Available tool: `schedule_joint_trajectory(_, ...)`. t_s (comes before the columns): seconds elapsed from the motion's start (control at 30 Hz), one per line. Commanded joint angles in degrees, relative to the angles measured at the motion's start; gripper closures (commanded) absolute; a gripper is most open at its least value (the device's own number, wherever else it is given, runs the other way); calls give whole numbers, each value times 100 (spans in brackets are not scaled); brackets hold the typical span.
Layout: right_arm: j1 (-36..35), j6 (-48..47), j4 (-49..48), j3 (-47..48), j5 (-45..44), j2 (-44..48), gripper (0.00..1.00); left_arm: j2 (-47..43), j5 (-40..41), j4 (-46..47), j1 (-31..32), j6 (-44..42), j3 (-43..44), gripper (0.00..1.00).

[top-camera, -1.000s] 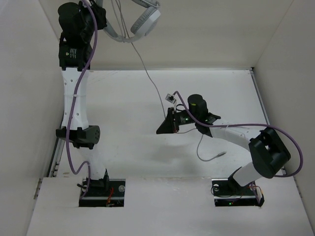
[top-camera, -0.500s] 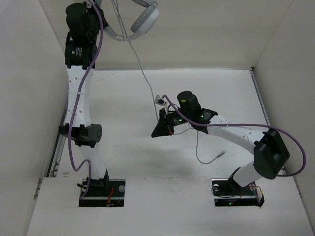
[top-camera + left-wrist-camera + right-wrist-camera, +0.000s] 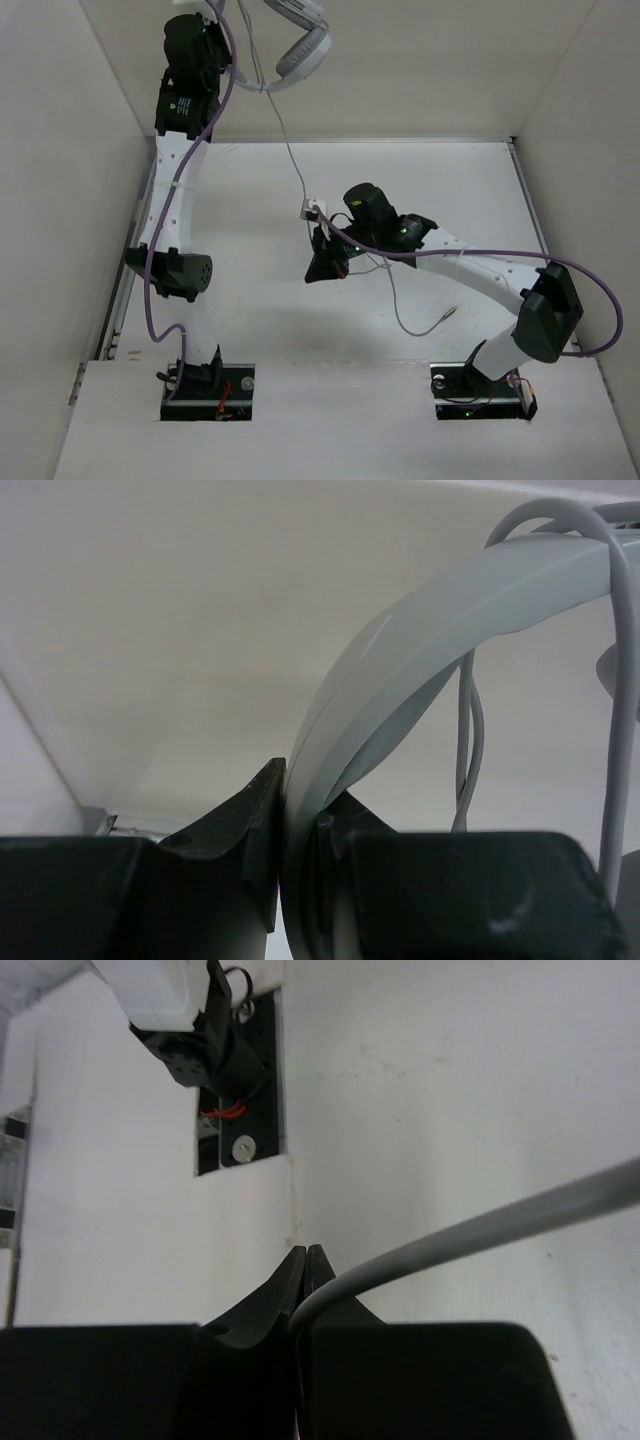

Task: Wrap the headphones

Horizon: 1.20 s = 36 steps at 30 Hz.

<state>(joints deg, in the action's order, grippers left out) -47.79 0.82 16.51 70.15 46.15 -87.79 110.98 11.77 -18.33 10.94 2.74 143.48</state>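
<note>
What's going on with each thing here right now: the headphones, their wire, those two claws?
left fingers: shut on the headband.
right fingers: shut on the cable.
headphones: held in the air, off the table.
cable: runs from headphones down to right fingers, slack beyond.
plug: loose, seemingly lying on the table.

The left end effector (image 3: 300,810) pinches the headphones (image 3: 420,650) by the headband, cable (image 3: 468,730) dangling alongside.

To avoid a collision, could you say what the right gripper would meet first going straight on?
Probably the white table. The right gripper, shut on the cable, points down at it, just beside the left arm's base, though depth is unclear.
</note>
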Motion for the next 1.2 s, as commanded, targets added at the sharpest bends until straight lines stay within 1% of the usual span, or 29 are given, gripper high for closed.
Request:
schedule_joint_trajectory(0.0,-112,-906,719,691,-474,227,99,-454,632,1058,149,-361,-573,99)
schedule_joint_trajectory(0.13,-103,-1575,1476,1377,-879,245,99,-665,949,1576,395,-809,-1566,99)
schedule_joint_trajectory(0.3,-68,-2120,1960,2089,-1310,332,100,-832,1222,1912,720,-1363,-2569,99)
schedule_joint_trajectory(0.43,300,-2524,2242,2757,-1688,350,100,-990,1310,2008,940,-1732,-3333,100)
schedule_joint_trajectory(0.57,591,-2622,2339,3136,-1732,394,100,-1043,1416,2140,1055,-1970,-3818,100)
schedule_joint_trajectory(0.73,775,-2964,2348,3277,-2100,438,100,-1157,1363,2061,1213,-2094,-4406,100)
schedule_joint_trajectory(0.9,1293,-3272,2146,3242,-2645,526,100,-1500,1082,1772,1415,-2103,-4952,100)
schedule_joint_trajectory(1.07,1672,-3501,1427,2909,-3637,622,100,-1913,617,1298,1696,-2067,-5233,100)
schedule_joint_trajectory(1.17,1812,-3518,934,2724,-4078,640,100,-2106,265,937,1872,-2015,-5348,100)
